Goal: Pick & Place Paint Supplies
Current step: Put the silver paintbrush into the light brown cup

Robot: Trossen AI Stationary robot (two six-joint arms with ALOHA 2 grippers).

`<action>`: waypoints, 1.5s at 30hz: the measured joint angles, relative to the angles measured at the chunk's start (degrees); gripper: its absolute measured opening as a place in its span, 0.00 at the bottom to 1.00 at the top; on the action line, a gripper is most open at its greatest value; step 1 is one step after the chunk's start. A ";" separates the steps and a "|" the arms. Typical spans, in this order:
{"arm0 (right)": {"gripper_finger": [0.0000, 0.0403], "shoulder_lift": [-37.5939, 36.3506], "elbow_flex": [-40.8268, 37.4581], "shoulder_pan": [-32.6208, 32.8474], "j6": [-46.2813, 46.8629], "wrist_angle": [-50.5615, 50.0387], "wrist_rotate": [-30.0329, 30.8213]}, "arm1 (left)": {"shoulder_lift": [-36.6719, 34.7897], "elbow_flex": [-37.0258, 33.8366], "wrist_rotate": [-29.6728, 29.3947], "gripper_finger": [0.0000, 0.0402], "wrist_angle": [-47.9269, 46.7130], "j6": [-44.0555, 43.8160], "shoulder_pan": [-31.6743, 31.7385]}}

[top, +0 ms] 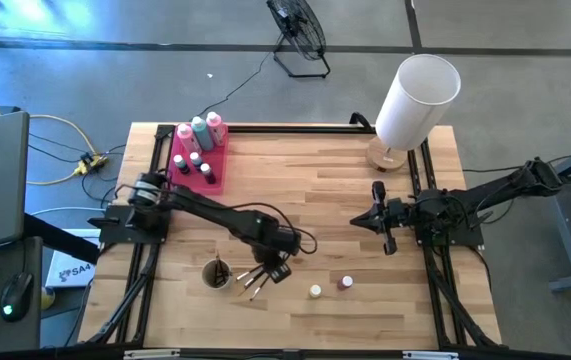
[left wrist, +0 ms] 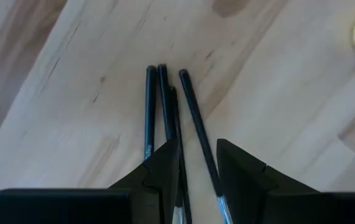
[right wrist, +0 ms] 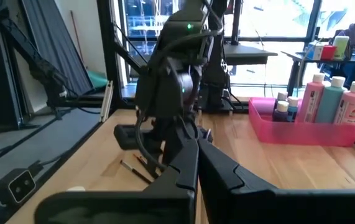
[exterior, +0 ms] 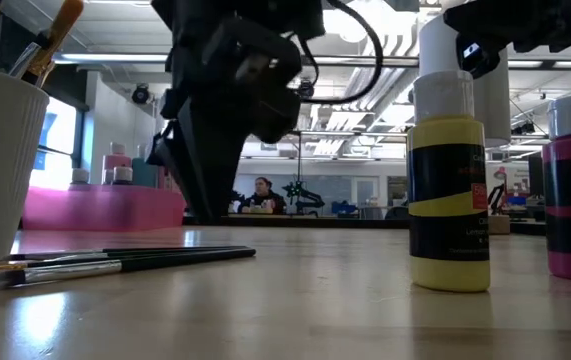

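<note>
A pink tray [top: 215, 175] sits near the desk's [top: 305, 190] far left corner, holding three squeeze bottles [top: 199, 131] and small paint pots [top: 197, 165]. A white lampshade [top: 417, 98] stands at the far right corner. Near the front edge a white cup [top: 215, 273] holds several brushes, with two loose pots, yellow [top: 315, 291] and pink [top: 346, 283], towards the middle. The dark-handled brushes [left wrist: 165, 106] lie flat beside the cup. The left tool [left wrist: 196, 165] hangs right over them, partly open, fingers [left wrist: 161, 168] straddling the handles; a firm grip cannot be confirmed. The right tool [top: 382, 215] waits closed and empty at the right edge.
</note>
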 joint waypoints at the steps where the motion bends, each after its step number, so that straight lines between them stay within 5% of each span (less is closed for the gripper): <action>1: 0.01 0.02 0.00 0.00 0.00 -0.03 0.02 | 0.48 0.02 0.08 0.26 0.40 -0.42 0.00; 10: 0.01 0.02 0.00 0.00 0.02 -0.02 0.02 | 3.67 0.17 1.65 0.26 0.07 -1.64 -0.02; 32: 0.01 0.02 0.00 0.00 -0.39 0.00 0.04 | 3.73 0.09 -15.41 0.26 3.88 0.31 -0.09; 45: 0.01 0.02 0.00 0.00 -0.39 0.00 0.04 | 4.15 4.23 -21.15 0.07 -0.67 6.43 0.29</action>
